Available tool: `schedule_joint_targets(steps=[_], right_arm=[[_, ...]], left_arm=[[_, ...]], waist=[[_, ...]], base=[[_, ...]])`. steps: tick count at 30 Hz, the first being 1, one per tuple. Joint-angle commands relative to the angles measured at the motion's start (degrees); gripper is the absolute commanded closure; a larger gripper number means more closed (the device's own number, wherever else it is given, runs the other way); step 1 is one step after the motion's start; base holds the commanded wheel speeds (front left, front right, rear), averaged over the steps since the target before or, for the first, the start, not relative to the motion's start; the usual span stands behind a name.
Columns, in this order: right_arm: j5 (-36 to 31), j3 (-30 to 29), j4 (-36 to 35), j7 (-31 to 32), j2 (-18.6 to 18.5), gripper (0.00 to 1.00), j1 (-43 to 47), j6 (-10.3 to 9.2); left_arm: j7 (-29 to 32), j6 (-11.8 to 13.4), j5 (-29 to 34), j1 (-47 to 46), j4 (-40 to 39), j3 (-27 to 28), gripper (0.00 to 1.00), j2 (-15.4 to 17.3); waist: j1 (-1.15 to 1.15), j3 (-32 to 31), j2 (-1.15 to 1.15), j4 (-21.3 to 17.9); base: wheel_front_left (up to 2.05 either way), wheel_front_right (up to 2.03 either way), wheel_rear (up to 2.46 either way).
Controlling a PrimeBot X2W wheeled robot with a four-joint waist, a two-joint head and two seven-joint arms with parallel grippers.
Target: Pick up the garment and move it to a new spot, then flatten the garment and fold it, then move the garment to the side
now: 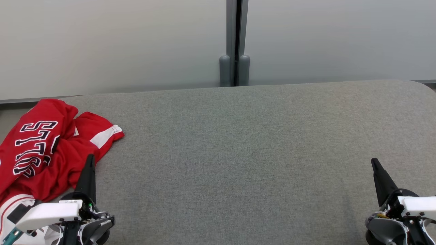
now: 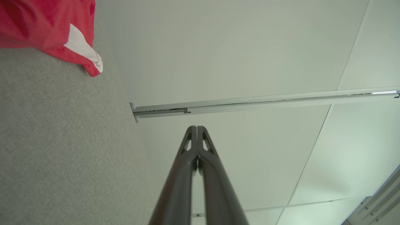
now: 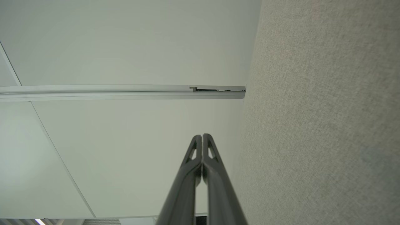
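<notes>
Two dark-fingered grippers on white-and-grey wrists are shown.
The left gripper (image 1: 90, 158) and the right gripper (image 1: 374, 160) are each formed of long, matte charcoal fingers (image 2: 182, 175) tapered to a narrow tip, and small triangular cut-outs (image 3: 209, 153) are seen just behind the tips in the wrist views. At the near left, a white boxy left housing (image 1: 51, 211) marked with faint grey lettering is joined to a black round collar (image 1: 73, 197) and a curved grey left shell (image 1: 98, 226); a green indicator light (image 1: 90, 205) and a teal part (image 1: 8, 236) are also seen. At the near right, a matching white right housing (image 1: 417, 204), a grey right shell (image 1: 385, 228), a bit of yellow wiring (image 1: 383, 216) and small dark screws (image 1: 411, 221) are visible.
</notes>
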Motion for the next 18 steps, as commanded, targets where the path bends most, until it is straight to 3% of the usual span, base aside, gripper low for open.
schedule_joint_targets(steps=[1, 18], right_arm=[[0.1, 0.0, -0.1, 0.1, -0.3, 1.0, -0.4, 0.03], [0.1, 0.0, -0.1, 0.1, -0.3, 1.0, -0.4, 0.03]], left_arm=[[0.1, -0.3, 0.0, -0.6, -0.1, 0.2, 1.0, 0.3], [0.1, -0.3, 0.0, -0.6, -0.1, 0.2, 1.0, 0.3]], waist=[[0.0, 0.0, 0.0, 0.0], [0.0, 0.0, 0.0, 0.0]], base=[[0.0, 0.0, 0.0], [0.0, 0.0, 0.0]])
